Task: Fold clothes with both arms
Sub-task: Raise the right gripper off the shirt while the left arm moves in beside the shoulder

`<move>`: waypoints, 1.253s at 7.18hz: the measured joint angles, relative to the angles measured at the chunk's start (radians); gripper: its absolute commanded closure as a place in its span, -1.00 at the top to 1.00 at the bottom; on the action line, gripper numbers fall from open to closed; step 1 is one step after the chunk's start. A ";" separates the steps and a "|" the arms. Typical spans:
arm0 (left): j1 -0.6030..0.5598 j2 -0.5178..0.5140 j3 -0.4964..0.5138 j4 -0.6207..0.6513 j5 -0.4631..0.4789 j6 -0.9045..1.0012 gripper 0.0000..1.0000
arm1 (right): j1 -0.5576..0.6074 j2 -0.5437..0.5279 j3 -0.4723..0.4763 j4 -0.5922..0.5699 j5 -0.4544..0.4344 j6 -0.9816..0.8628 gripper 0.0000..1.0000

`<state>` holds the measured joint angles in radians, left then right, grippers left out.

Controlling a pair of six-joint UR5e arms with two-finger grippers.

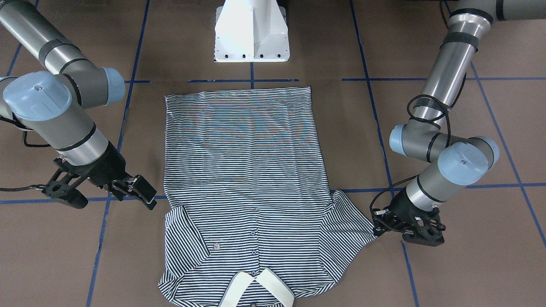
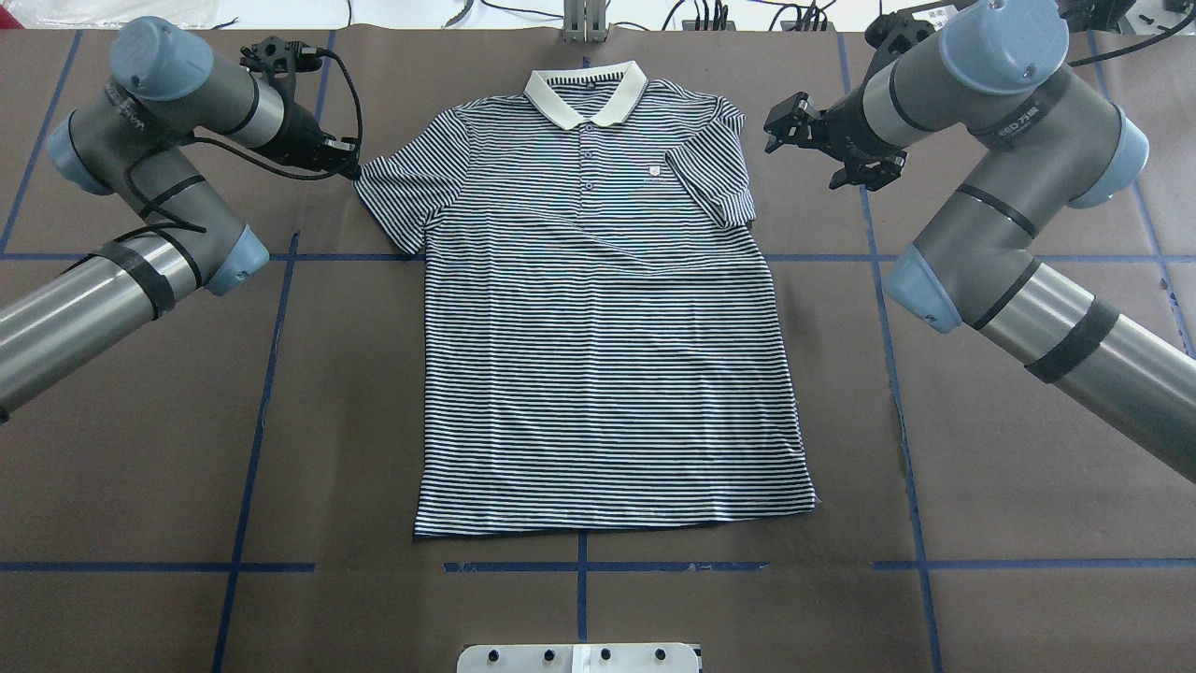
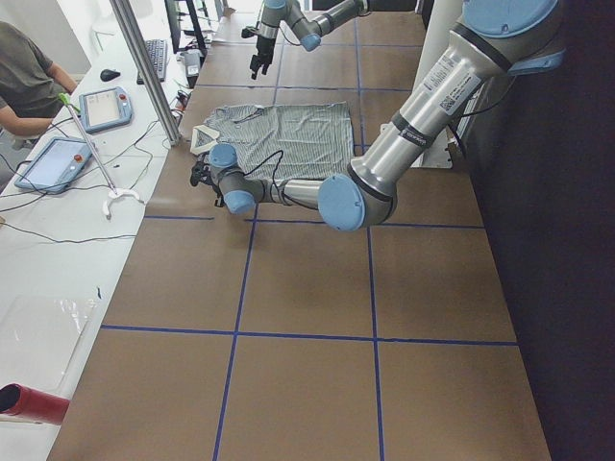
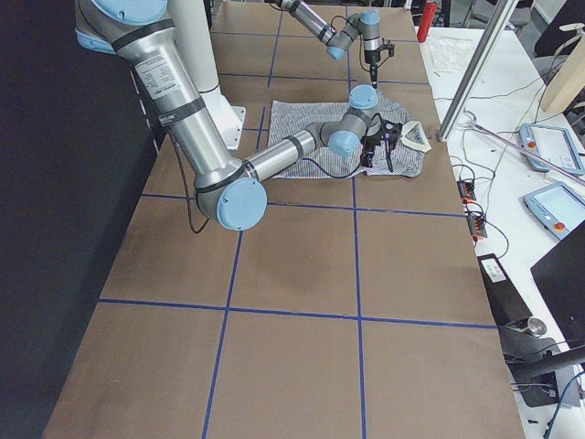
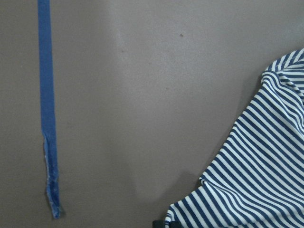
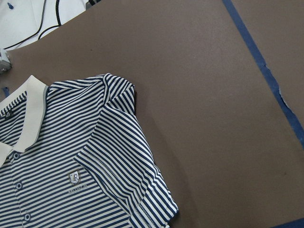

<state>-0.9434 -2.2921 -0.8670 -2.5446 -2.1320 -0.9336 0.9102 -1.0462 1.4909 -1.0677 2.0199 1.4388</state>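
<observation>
Touching the shirt (image 2: 607, 355) at one sleeve is the left claw (image 2: 352, 171).

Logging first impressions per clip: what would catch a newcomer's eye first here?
A striped polo shirt lies flat in the middle of the table, buttons up, one sleeve folded in over the chest. The left gripper sits at the tip of the spread sleeve; the right gripper hovers open beside the folded one.
</observation>
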 measured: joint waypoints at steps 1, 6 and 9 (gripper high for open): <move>0.000 -0.004 -0.022 0.001 -0.003 -0.030 -1.00 | 0.000 0.000 0.000 0.000 0.000 0.000 1.00; 0.113 -0.123 -0.087 0.031 0.152 -0.310 -1.00 | -0.009 -0.001 0.003 0.001 0.001 -0.002 1.00; 0.129 -0.158 -0.016 0.036 0.205 -0.314 0.27 | -0.008 0.012 -0.040 -0.003 0.002 -0.049 1.00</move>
<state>-0.8147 -2.4504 -0.8834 -2.5081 -1.9270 -1.2475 0.9025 -1.0341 1.4514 -1.0708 2.0220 1.3896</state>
